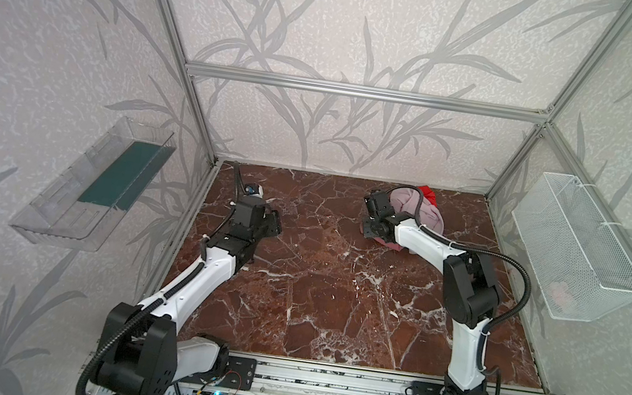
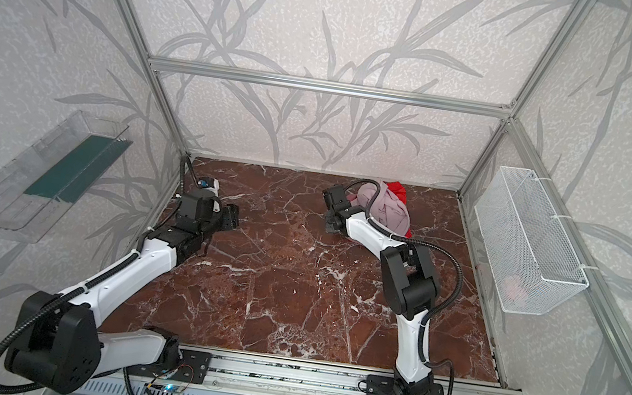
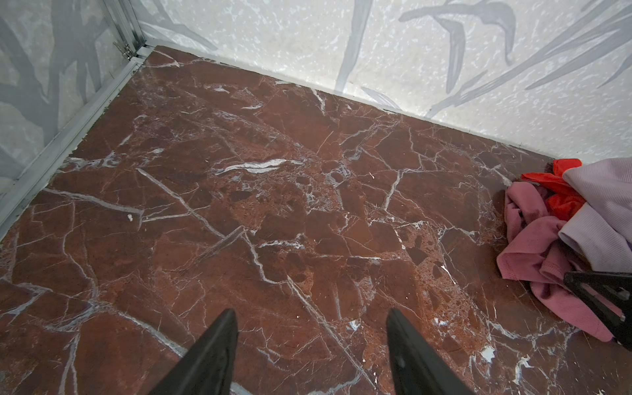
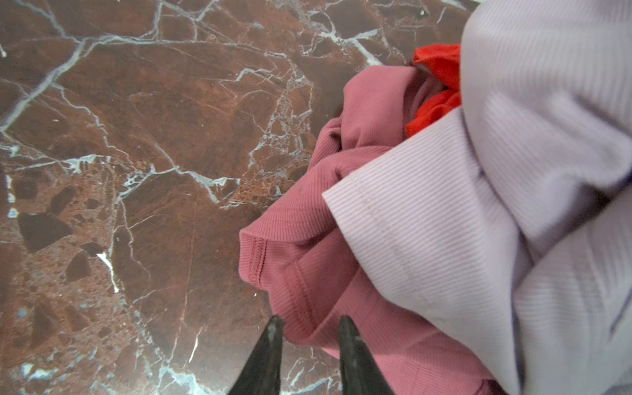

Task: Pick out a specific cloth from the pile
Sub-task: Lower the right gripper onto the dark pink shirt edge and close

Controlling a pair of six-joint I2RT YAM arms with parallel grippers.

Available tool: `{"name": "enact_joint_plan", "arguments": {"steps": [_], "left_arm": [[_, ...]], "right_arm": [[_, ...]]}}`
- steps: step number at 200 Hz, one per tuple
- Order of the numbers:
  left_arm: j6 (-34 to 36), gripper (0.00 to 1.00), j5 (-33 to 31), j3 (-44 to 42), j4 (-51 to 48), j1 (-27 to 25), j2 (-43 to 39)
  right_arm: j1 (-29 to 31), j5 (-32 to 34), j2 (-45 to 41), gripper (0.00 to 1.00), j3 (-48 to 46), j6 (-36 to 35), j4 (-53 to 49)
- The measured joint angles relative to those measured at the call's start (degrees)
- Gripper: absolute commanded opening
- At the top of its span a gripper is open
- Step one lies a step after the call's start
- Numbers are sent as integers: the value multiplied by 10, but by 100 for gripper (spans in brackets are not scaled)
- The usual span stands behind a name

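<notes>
My R gripper [image 4: 309, 323]: jaws narrow, tips still above the cloth [image 4: 301, 260], nothing clamped yet. Cloth sits front-left in the pile [image 1: 421, 215], near table [image 1: 315, 282] back edge. L gripper [image 3: 311, 318] wide, empty.

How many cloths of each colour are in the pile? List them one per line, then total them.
Dusty rose cloth: 1
Pale lilac cloth: 1
Bright red cloth: 1
Total: 3
</notes>
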Motion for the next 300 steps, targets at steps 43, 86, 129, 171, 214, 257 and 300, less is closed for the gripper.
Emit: {"name": "enact_joint_plan", "arguments": {"steps": [43, 86, 129, 171, 214, 257, 300], "left_arm": [[0, 67, 0, 0, 3, 0, 4], [4, 67, 0, 0, 7, 0, 9], [4, 67, 1, -1, 12, 0, 13], [4, 67, 5, -1, 17, 0, 24], [4, 67, 5, -6, 22, 0, 24], [4, 67, 5, -9, 22, 0, 24], [4, 67, 4, -11, 22, 0, 24]], "right_arm": [[0, 11, 15, 40, 10, 0, -6], [0, 20, 16, 48, 10, -1, -14], [0, 21, 16, 55, 12, -5, -18], [0, 27, 21, 53, 27, -11, -25], [0, 40, 43, 45, 53, -18, -35], [1, 51, 57, 12, 60, -18, -44], [1, 66, 57, 0, 64, -15, -47]]}}
